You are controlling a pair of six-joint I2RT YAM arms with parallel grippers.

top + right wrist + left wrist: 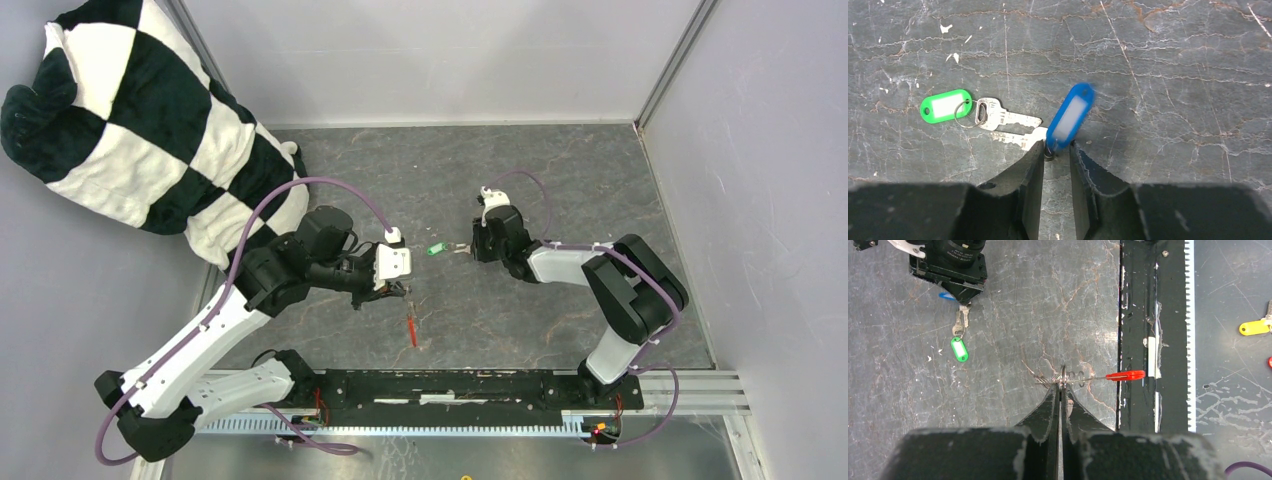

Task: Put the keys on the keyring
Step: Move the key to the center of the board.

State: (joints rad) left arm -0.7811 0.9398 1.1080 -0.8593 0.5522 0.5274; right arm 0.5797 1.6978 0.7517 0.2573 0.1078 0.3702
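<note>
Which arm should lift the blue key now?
Right. The right fingers straddle the ring end of the blue key, which lies beside the green key. The left fingers are shut on the keyring, away from both keys.

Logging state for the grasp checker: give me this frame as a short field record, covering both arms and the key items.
left gripper: fingers shut on the keyring, red tag sticking out sideways
right gripper: fingers apart, straddling the ring end of the blue tag; grip not confirmed
blue-tagged key: on the table, blue tag tilted up
green-tagged key: flat on the table beside it, untouched
keys on keyring: none
other: checkered plush far left; yellow tag beyond the rail
</note>
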